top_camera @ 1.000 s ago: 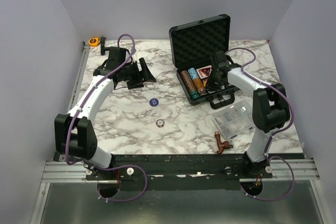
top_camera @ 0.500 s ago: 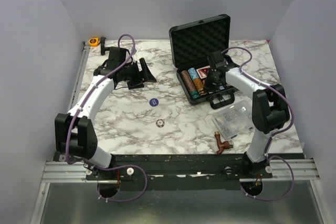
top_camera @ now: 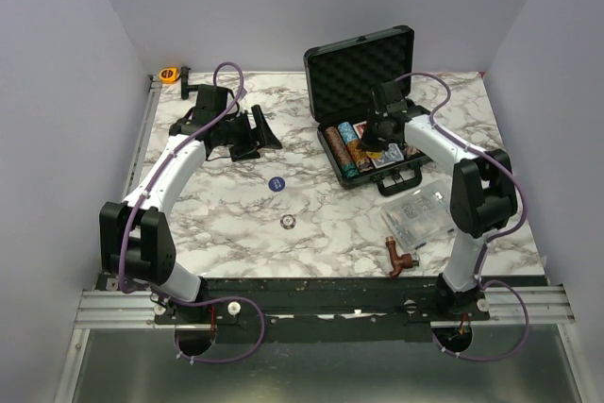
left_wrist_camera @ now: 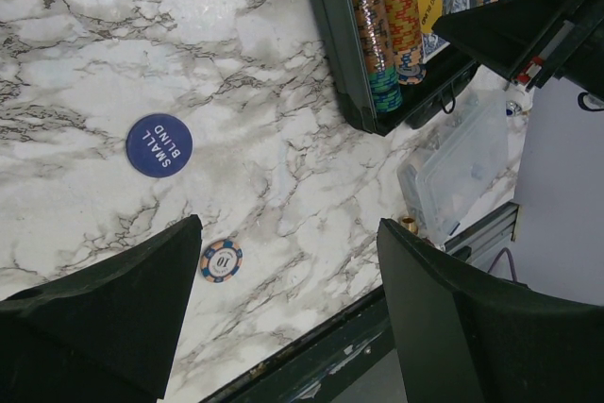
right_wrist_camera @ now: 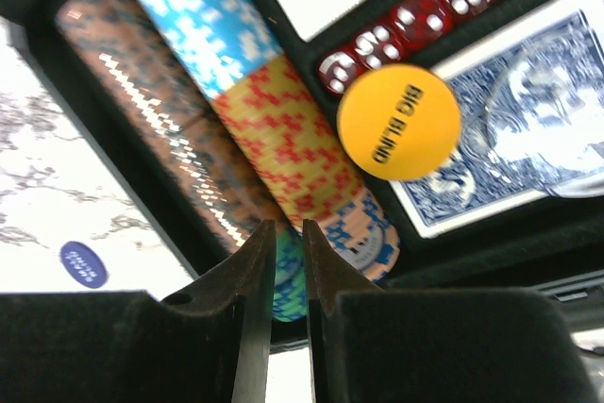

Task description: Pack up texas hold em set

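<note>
Right claw point(right_wrist_camera: 283, 233) over chips point(right_wrist_camera: 283, 148) in briefcase point(top_camera: 363, 68)

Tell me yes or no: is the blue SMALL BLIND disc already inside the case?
No, the SMALL BLIND disc lies on the bare marble table, outside the black case.

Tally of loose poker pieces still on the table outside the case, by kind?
Blue small blind disc: 1
Striped poker chip: 1
Total: 2 left outside the black case.
</note>
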